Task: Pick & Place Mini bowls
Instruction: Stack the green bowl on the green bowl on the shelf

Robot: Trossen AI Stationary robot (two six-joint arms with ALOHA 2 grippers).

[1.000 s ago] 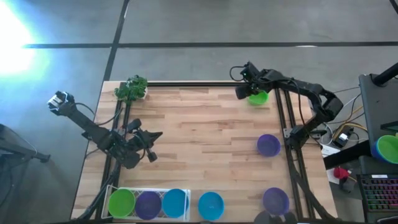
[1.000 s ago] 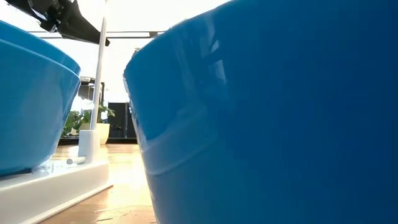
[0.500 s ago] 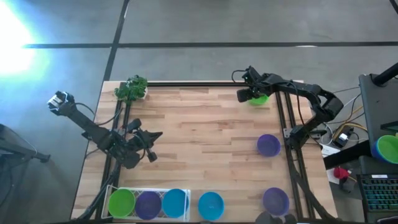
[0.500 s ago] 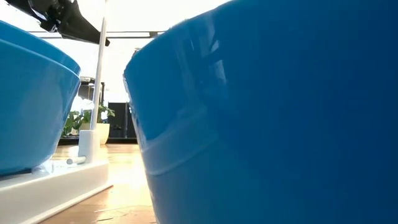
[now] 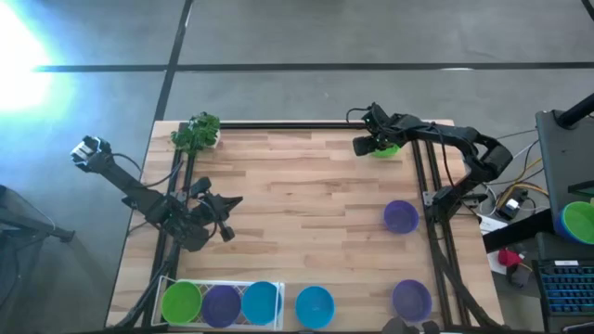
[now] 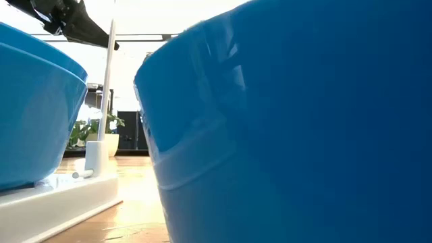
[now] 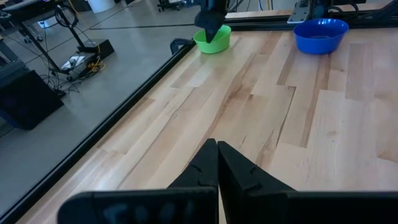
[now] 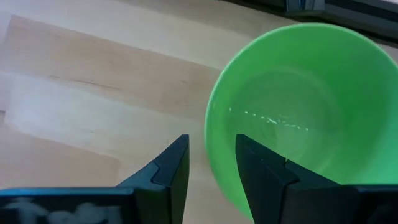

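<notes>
A green mini bowl [image 5: 388, 147] stands upright on the wooden table [image 5: 306, 186] near its far right corner. My right gripper [image 5: 368, 144] hangs over the bowl's left side, open and pointing steeply down. In the right wrist view one finger [image 8: 173, 167] stands outside the green bowl's [image 8: 292, 112] rim and the other [image 8: 261, 168] inside it; no touch shows. My left gripper [image 5: 230, 206] waits shut above the table's left middle, its shut tips [image 7: 217, 146] holding nothing.
Two purple bowls [image 5: 401, 216] [image 5: 411, 299] and a blue one [image 5: 315, 306] stand on the table. A white tray [image 5: 223, 282] at the near left holds a green, a purple and a blue bowl. A toy plant [image 5: 196, 133] stands at the far left corner.
My right gripper has gone down toward the green bowl, close over its left rim. The bowl has kept its place.
</notes>
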